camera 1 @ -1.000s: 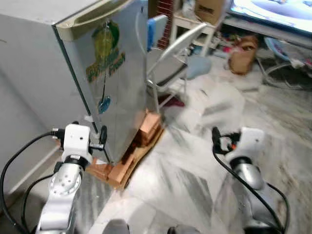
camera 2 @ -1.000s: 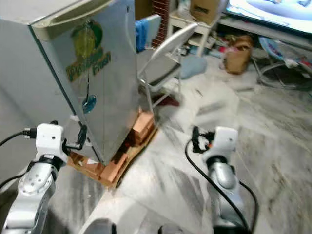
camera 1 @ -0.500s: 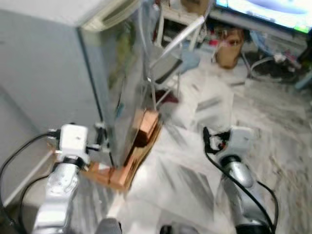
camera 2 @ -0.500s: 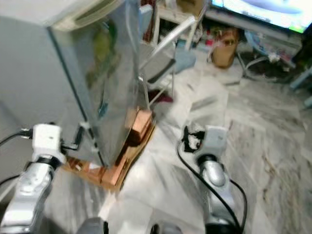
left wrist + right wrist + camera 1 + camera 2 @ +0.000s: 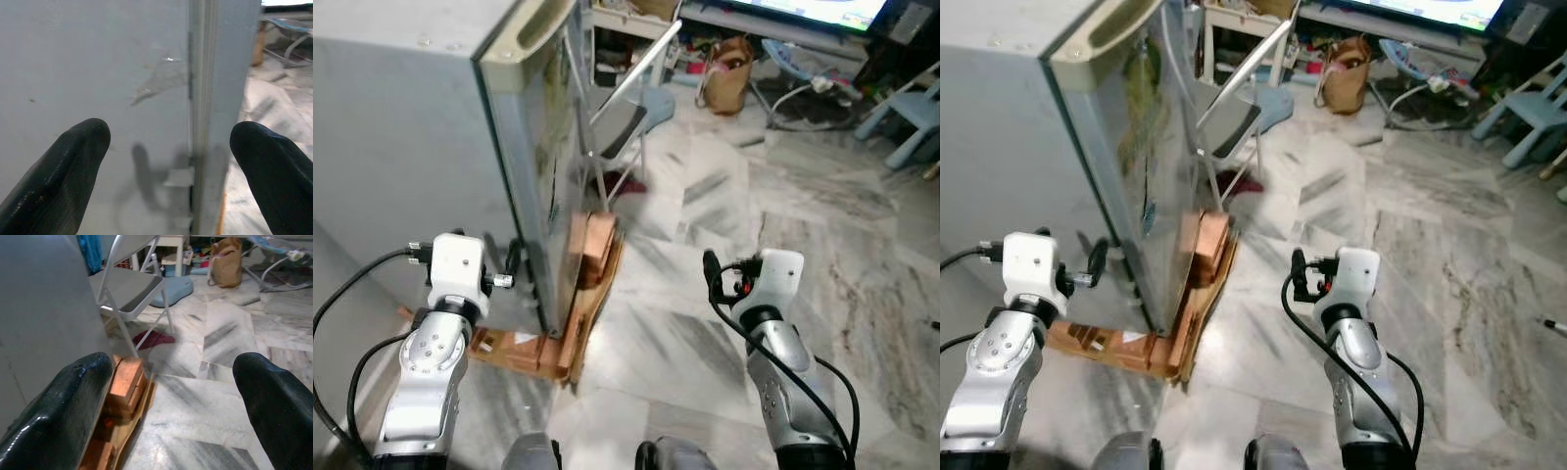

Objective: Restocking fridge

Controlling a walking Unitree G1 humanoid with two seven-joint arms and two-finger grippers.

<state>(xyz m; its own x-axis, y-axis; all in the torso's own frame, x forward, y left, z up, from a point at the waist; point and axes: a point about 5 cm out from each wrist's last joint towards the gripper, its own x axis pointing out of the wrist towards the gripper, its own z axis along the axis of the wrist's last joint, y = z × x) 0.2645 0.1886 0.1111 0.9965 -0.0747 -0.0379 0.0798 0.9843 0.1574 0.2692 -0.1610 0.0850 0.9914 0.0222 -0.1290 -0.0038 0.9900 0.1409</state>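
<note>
Left gripper (image 5: 168, 161) was open, fingers spread, facing the grey fridge (image 5: 431, 117) side near its closed door edge. Right gripper (image 5: 171, 396) was open too, over the marble floor (image 5: 783, 196). Fridge sat on bricks (image 5: 597, 245) and a wooden board (image 5: 524, 348). Folding chair (image 5: 1234, 108) stood just beyond the door; brown bag (image 5: 729, 73) well apart.

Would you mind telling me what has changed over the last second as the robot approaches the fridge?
Mostly the camera moved: the head view swung, so the fridge now shows its side and door edge rather than the stickered front. The left gripper, open, remains close to the door edge; the right gripper, open, stays empty over the floor. Nothing was taken hold of or let go; the fridge remains shut, and the chair and bricks are unmoved.
</note>
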